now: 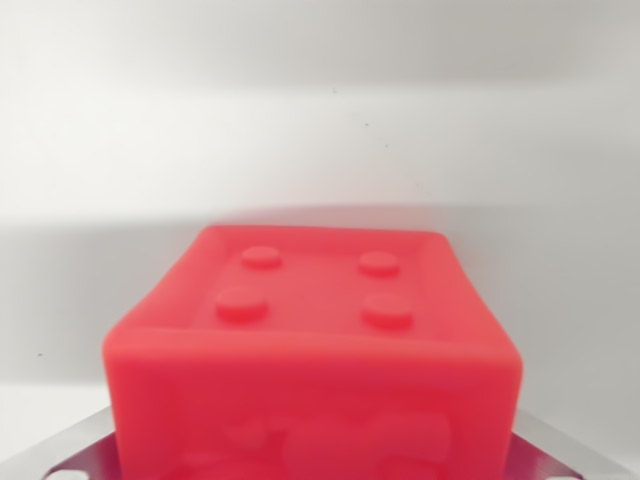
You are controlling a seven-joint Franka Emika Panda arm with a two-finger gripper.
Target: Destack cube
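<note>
A glossy red plastic cube [315, 360] fills the lower middle of the frame, very close to the lens and slightly soft in focus. Its top face sits recessed inside a raised rim and carries four round studs [315, 285] in a two-by-two square. The near face runs off the bottom edge, with blurred moulded shapes showing on it. At the bottom left and bottom right corners, pieces of a grey metal gripper part [75, 452] poke out from beside the cube; the fingertips themselves are partly in sight. Behind it all lies a plain white surface [320, 120], brighter across the upper half, shaded from the cube out to both sides of the frame
</note>
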